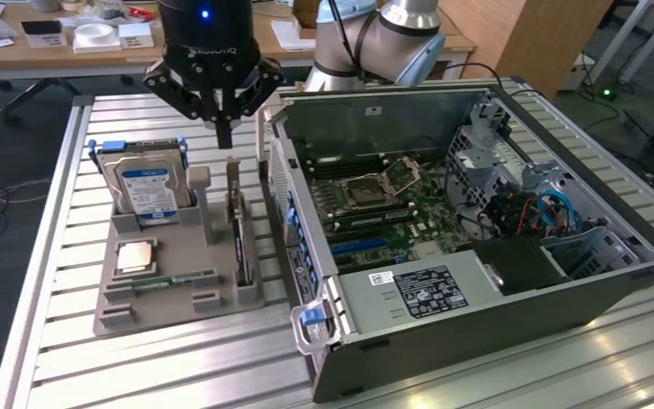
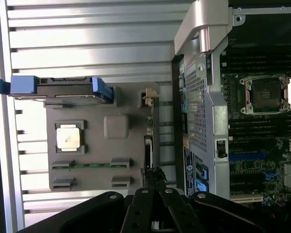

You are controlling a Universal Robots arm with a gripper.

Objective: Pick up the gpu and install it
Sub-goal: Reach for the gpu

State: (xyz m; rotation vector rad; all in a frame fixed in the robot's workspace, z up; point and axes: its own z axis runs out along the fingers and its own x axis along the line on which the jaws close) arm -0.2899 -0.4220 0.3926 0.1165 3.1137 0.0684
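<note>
The gpu point(image 1: 238, 228) stands on its edge in a slot along the right side of the grey holder point(image 1: 180, 294), next to the computer case. In the wrist view the gpu point(image 2: 148, 145) is a thin dark strip. My gripper point(image 1: 224, 135) hangs in the air above the far end of the card, well clear of it. Its fingertips meet in a point with nothing between them, so it is shut, as the gripper point(image 2: 153, 175) also looks from the wrist. The open computer case point(image 1: 599, 273) lies on its side with the motherboard point(image 1: 390, 204) and a blue slot point(image 1: 361, 247) exposed.
The holder also carries a silver hard drive point(image 1: 146, 183) with blue rails, a processor point(image 1: 136, 256) and a green memory stick point(image 1: 174, 279). The case wall point(image 1: 293, 213) rises right beside the card. A ribbed metal table point(image 1: 168, 358) lies under everything. Desks stand behind.
</note>
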